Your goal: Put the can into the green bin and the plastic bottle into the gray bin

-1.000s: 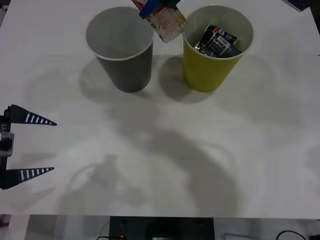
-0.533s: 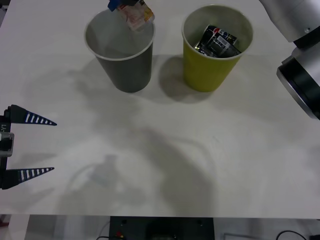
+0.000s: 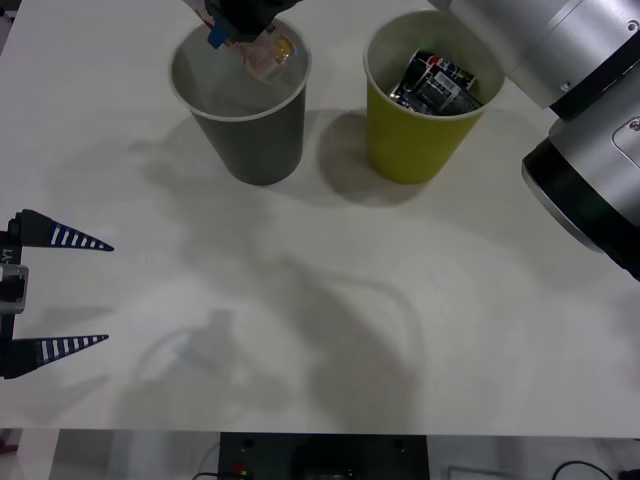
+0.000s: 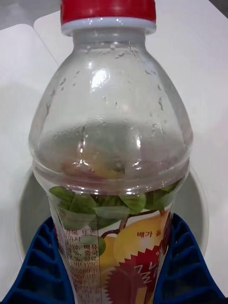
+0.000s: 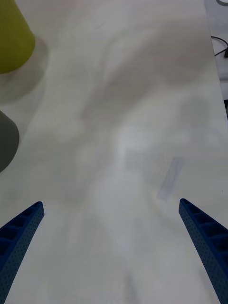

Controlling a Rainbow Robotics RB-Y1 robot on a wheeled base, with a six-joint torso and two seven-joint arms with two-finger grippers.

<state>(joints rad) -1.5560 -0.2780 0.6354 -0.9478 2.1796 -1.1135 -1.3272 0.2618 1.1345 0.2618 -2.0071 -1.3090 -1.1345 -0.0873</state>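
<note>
Overhead, right tool clamps the plastic bottle above the gray bin.

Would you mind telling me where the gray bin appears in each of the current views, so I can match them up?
Front view: the gray bin stands at upper centre-left, with the right gripper holding the bottle over its mouth.
Right wrist view: its pale rim curves behind the bottle.
Left wrist view: a dark sliver of its wall sits at the edge.
Shared landmark: the green bin beside it, also seen from the left wrist.
</note>
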